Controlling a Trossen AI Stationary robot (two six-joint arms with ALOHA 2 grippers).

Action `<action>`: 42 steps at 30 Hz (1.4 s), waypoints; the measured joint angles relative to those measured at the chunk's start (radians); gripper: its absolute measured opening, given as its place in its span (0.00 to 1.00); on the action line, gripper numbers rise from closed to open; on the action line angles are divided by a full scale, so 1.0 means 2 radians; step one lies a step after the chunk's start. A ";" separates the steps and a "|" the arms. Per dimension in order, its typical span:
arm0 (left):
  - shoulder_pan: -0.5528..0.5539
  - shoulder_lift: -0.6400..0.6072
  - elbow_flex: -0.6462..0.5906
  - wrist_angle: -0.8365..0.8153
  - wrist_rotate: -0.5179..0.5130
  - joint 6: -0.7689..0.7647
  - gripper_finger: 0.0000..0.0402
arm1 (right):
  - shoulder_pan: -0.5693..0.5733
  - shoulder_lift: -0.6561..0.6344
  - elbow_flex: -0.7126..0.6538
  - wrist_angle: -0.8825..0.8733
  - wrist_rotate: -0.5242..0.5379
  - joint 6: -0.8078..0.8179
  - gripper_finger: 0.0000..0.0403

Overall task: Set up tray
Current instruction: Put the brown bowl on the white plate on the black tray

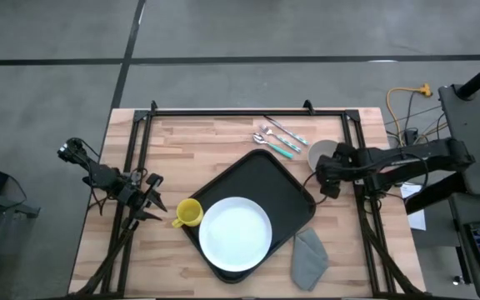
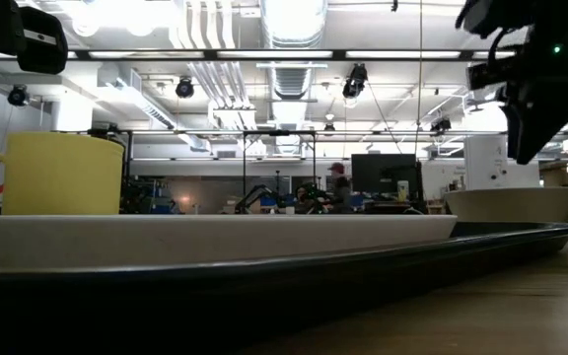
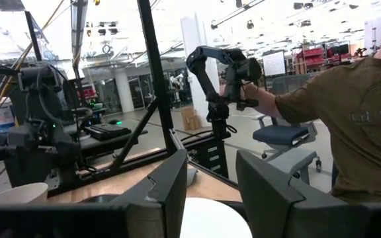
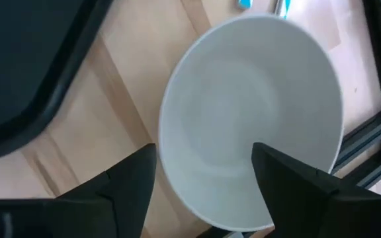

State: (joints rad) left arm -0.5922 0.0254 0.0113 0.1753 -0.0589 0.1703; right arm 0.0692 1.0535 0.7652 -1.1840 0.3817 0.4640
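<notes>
The black tray (image 1: 286,185) lies at an angle in the middle of the table, with the round white plate (image 1: 235,233) on it. A yellow mug (image 1: 188,213) stands at the tray's left corner; whether on the tray or beside it I cannot tell. A pale bowl (image 4: 250,112) rests on the wood to the right of the tray. My right gripper (image 4: 204,178) hovers open above the bowl's rim, and the low view shows the right gripper (image 2: 535,89) well clear of the bowl (image 2: 511,202). My left gripper (image 1: 152,200) waits open left of the mug.
Several utensils with teal handles (image 1: 277,137) lie near the far edge. A grey cloth (image 1: 309,254) lies beside the tray's near right side. Black frame rails (image 1: 136,142) run along the table's sides. A person (image 3: 349,125) sits beyond the table, handling another arm.
</notes>
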 joint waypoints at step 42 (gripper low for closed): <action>0.000 0.000 0.000 0.000 0.000 0.000 0.29 | 0.000 0.209 -0.026 0.084 -0.012 0.000 0.57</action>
State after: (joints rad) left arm -0.5925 0.0254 0.0109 0.1753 -0.0587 0.1702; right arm 0.0692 1.4710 0.7136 -1.0161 0.3582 0.4642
